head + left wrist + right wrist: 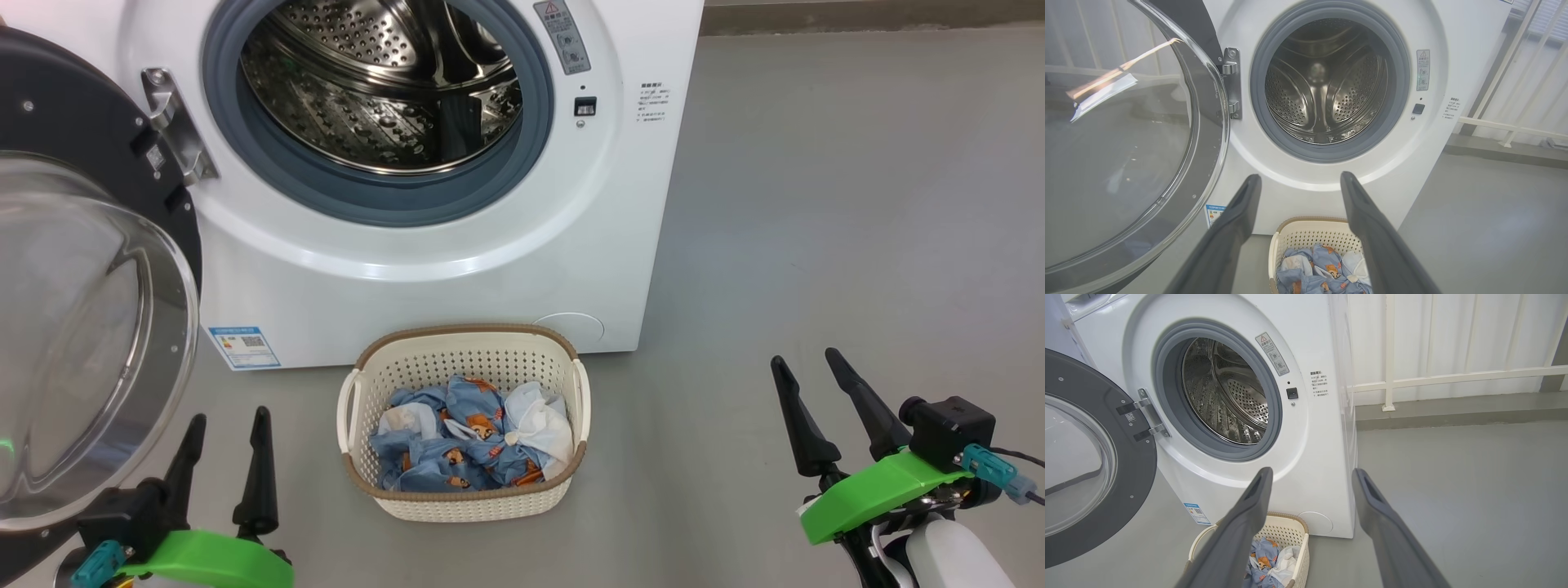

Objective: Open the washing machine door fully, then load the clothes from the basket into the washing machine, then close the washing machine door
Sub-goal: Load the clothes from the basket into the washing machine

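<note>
My left gripper and right gripper, dark and tapered, stood spread apart, empty. The round glass-bowled washing machine door hung open; crumpled blue clothes lay in the perforated cream basket before the steel drum.

The washing machine has a smooth, glossy white shell, a shiny perforated steel drum and a matt grey rubber gasket. The washing machine door is clear glossy glass in a matt dark grey frame, on a bright metal hinge. The basket is cream perforated plastic with a brown woven-look rim; the clothes are soft, crumpled cloth. The floor is smooth with a faint sheen.
</note>
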